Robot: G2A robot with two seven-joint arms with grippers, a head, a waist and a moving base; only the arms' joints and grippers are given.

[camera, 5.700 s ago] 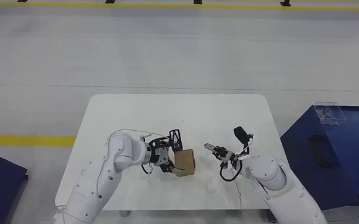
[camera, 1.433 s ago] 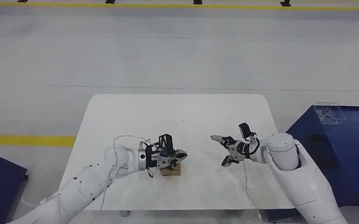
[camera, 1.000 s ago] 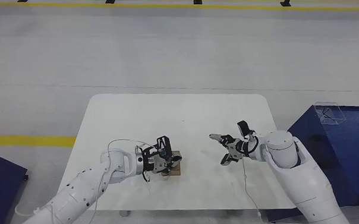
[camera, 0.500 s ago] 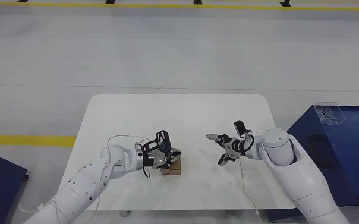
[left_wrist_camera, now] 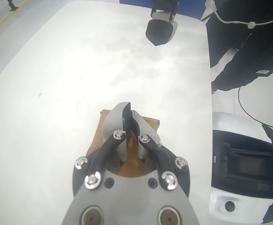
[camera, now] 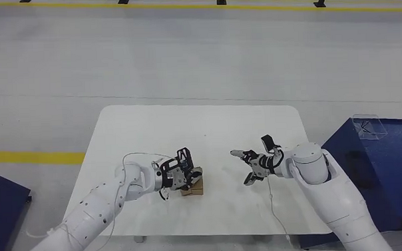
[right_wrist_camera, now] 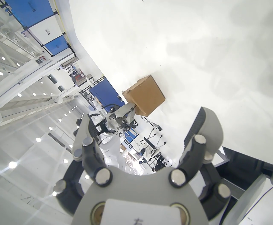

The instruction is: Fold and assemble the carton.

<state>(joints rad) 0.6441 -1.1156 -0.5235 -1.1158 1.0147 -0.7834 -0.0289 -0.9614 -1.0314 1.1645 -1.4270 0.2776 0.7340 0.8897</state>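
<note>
Jaws on left gripper [left_wrist_camera: 127, 110] pinched shut on an edge of the carton [right_wrist_camera: 145, 97]; right gripper [camera: 243, 166] jaws spread, empty, well apart. Carton sits on worktop [camera: 201, 125] towards its front edge, already box-shaped. Gripped end probably not yet tucked shut.

White table [camera: 187, 122] stood on a grey floor [camera: 198, 52] crossed by a yellow line [camera: 35, 157]. A blue cabinet [camera: 383, 179] stood near the table's right edge, bearing a clear box [camera: 369, 126] (contents could not be told).
</note>
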